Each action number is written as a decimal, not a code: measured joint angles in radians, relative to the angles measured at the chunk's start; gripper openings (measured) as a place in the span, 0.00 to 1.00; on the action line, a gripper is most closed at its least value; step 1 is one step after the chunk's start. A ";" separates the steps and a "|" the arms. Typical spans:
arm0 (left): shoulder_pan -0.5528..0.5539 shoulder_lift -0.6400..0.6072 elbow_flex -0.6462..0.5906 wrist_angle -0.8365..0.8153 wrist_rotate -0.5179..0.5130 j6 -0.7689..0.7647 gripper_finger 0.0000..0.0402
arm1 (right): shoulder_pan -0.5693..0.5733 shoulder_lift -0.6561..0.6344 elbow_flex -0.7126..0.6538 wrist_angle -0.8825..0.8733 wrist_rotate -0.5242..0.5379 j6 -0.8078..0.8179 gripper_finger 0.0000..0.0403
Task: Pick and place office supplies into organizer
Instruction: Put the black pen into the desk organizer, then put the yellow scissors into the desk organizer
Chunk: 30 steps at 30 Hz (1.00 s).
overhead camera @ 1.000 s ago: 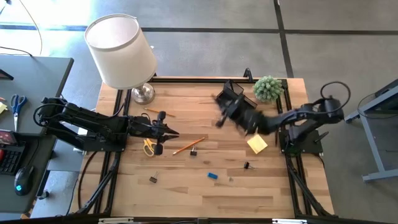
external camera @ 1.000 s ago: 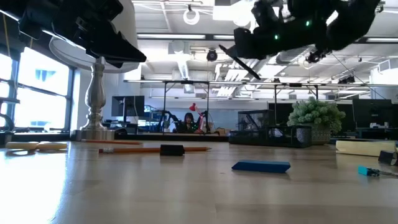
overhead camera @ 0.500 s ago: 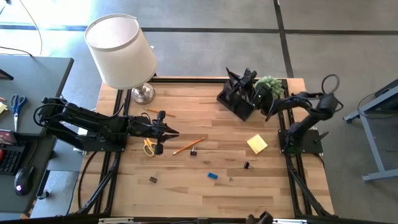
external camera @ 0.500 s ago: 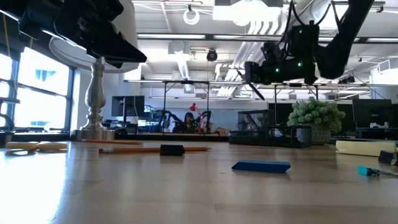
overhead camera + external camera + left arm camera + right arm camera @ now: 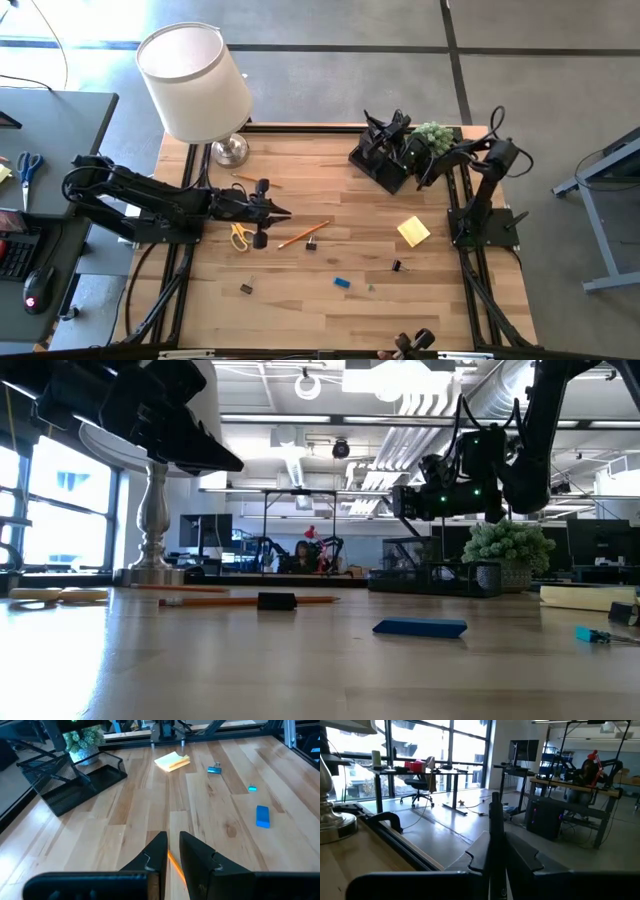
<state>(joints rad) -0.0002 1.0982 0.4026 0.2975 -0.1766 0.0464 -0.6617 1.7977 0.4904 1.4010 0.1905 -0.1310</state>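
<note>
At the left of our desk (image 5: 300, 305), beside the lamp (image 5: 195, 82), the left tool (image 5: 278, 212) hangs low, its fingers drawn almost together and gripping nothing. Scissors (image 5: 240, 236) lie just beside it, and a pencil (image 5: 303, 233) lies just past its tips. Further right we see the eraser (image 5: 342, 282), a clip (image 5: 399, 266) and the sticky pad (image 5: 413, 231), all loose on the wood. At the far right the organizer (image 5: 378, 165) stands by the plant (image 5: 432, 136); the right tool (image 5: 400, 135) hovers over it, clenched on a pen (image 5: 495, 820).
</note>
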 joint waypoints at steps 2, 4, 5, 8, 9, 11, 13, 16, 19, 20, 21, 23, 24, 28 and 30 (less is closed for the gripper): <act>0.000 0.009 0.000 -0.001 0.000 0.001 0.10 | 0.000 0.002 0.000 -0.003 0.000 0.000 0.12; 0.000 0.013 0.000 0.001 0.000 0.009 0.10 | 0.000 0.002 0.000 0.002 0.000 0.000 0.15; 0.000 0.013 0.000 0.000 0.000 0.011 0.10 | 0.000 0.002 0.000 0.007 0.000 0.000 0.16; 0.000 0.012 0.000 0.001 0.000 0.013 0.10 | 0.001 0.002 0.000 0.013 0.000 0.000 0.20; 0.000 0.012 0.000 0.000 0.000 0.013 0.10 | 0.001 0.002 0.000 0.012 0.000 0.000 0.21; 0.000 0.012 0.000 0.000 0.000 0.013 0.10 | 0.001 0.002 0.000 0.008 0.000 0.002 0.24; 0.000 0.012 0.000 -0.003 0.000 0.009 0.10 | 0.001 0.002 0.000 0.010 -0.001 0.020 0.27; 0.000 0.012 0.000 -0.014 0.000 0.005 0.10 | 0.008 -0.016 0.000 -0.002 -0.020 0.029 0.31; 0.000 0.012 0.000 -0.025 0.000 -0.007 0.10 | 0.037 -0.068 0.000 -0.107 -0.034 0.021 0.34; 0.000 0.012 0.000 -0.032 0.000 -0.012 0.10 | 0.051 -0.093 0.000 -0.154 -0.036 0.021 0.35; 0.000 0.012 0.000 -0.040 0.000 -0.020 0.10 | 0.067 -0.124 0.000 -0.208 -0.036 0.020 0.36; 0.000 0.012 0.000 -0.051 0.000 -0.029 0.10 | 0.108 -0.191 0.000 -0.313 -0.028 0.020 0.37; 0.000 0.012 0.000 -0.055 0.000 -0.032 0.10 | 0.131 -0.224 0.000 -0.366 -0.024 0.022 0.37; 0.000 0.012 0.000 -0.077 0.017 -0.052 0.10 | 0.245 -0.349 0.000 -0.538 -0.026 0.048 0.39; 0.000 0.012 0.000 -0.081 0.034 -0.054 0.10 | 0.307 -0.400 0.000 -0.613 -0.026 0.073 0.39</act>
<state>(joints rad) -0.0003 1.1107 0.4026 0.2165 -0.1423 -0.0077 -0.3545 1.3980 0.4904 0.7882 0.1642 -0.0577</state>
